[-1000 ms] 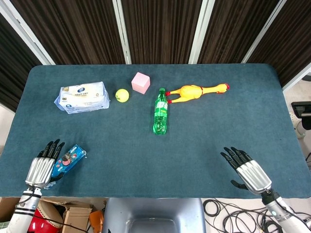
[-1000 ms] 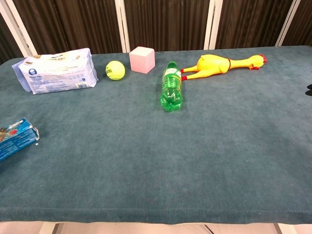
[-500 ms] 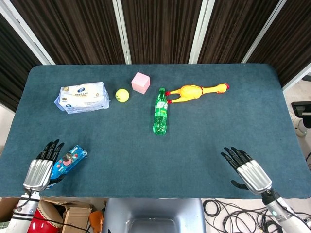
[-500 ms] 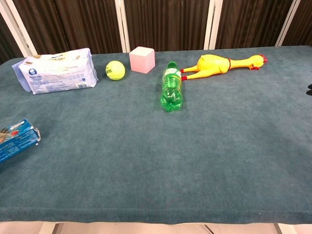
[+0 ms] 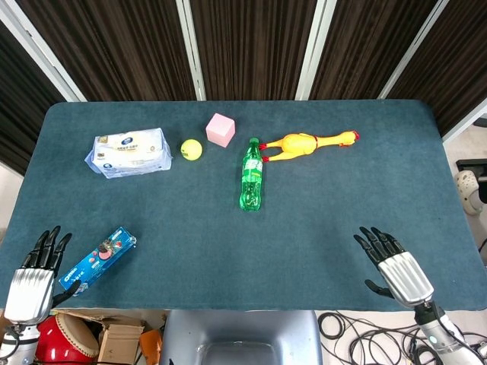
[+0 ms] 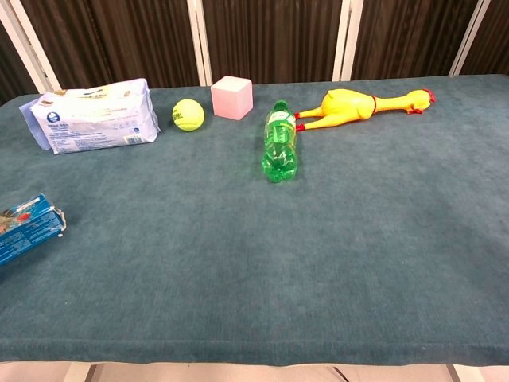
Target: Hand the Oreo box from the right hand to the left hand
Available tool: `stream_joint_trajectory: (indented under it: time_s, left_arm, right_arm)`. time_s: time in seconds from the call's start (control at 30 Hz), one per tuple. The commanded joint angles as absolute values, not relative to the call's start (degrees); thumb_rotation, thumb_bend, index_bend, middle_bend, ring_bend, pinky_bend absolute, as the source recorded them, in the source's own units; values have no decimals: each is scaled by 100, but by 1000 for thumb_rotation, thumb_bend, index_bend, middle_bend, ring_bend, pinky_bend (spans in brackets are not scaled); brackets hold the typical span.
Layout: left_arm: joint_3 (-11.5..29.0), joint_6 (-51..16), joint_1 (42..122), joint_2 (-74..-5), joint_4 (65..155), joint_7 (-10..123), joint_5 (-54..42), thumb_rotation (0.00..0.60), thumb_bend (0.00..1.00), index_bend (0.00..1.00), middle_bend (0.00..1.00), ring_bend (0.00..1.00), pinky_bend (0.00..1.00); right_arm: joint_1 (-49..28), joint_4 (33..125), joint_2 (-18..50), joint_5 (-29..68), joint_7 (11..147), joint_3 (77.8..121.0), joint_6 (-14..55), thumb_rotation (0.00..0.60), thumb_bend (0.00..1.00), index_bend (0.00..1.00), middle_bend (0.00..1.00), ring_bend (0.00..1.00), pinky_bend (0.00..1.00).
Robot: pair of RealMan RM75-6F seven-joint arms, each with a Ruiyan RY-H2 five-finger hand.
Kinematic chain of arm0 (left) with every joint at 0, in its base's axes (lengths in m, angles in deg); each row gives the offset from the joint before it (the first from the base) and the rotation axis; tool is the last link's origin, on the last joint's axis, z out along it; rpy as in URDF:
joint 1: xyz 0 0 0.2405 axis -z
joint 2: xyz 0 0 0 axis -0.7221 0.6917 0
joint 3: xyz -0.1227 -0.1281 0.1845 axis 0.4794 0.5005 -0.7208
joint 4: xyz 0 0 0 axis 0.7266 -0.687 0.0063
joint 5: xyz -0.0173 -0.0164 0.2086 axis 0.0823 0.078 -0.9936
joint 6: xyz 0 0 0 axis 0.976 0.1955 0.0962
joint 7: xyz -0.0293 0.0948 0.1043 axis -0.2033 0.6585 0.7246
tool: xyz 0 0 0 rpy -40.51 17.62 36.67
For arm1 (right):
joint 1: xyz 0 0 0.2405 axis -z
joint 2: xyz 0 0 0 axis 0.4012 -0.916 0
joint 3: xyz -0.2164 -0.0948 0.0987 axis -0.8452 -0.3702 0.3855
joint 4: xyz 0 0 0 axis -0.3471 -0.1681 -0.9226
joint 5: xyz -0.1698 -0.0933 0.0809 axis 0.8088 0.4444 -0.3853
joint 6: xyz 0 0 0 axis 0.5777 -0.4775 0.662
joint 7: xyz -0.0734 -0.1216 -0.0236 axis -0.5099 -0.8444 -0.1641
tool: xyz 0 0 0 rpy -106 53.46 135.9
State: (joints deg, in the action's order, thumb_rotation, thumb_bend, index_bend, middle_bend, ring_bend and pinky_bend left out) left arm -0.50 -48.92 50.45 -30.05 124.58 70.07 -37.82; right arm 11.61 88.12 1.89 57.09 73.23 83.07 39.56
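The blue Oreo box (image 5: 97,258) lies flat near the table's front left edge; the chest view shows its end at the far left (image 6: 28,227). My left hand (image 5: 34,277) hovers just left of the box with fingers spread and nothing in it, and its thumb is close to the box's near end. My right hand (image 5: 397,266) hovers open and holding nothing at the front right edge, far from the box. Neither hand shows in the chest view.
Across the back of the teal table (image 5: 327,205) lie a tissue pack (image 5: 128,152), a tennis ball (image 5: 191,149), a pink cube (image 5: 220,129), a green bottle (image 5: 252,175) on its side and a yellow rubber chicken (image 5: 308,142).
My left hand has let go of the Oreo box and drawn back to the left and toward the table edge. The box stays on the table. The right hand rose slightly.
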Motion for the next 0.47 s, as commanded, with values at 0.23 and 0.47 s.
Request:
stream_joint_trajectory:
  time_s: [0.23, 0.47]
  left_arm:
    - [-159, -4398, 4930, -2572, 13267, 7711, -3421, 600, 163, 107, 16, 54, 310]
    - [-120, -4294, 4937, -2520, 13338, 7570, -3400, 600, 161, 106, 35, 70, 315]
  right_arm:
    - [1245, 8826, 218, 5625, 7252, 8365, 3953, 600, 118, 0, 16, 9, 186]
    - [1251, 8844, 181, 5651, 7296, 8358, 3899, 600, 119, 0, 16, 9, 186]
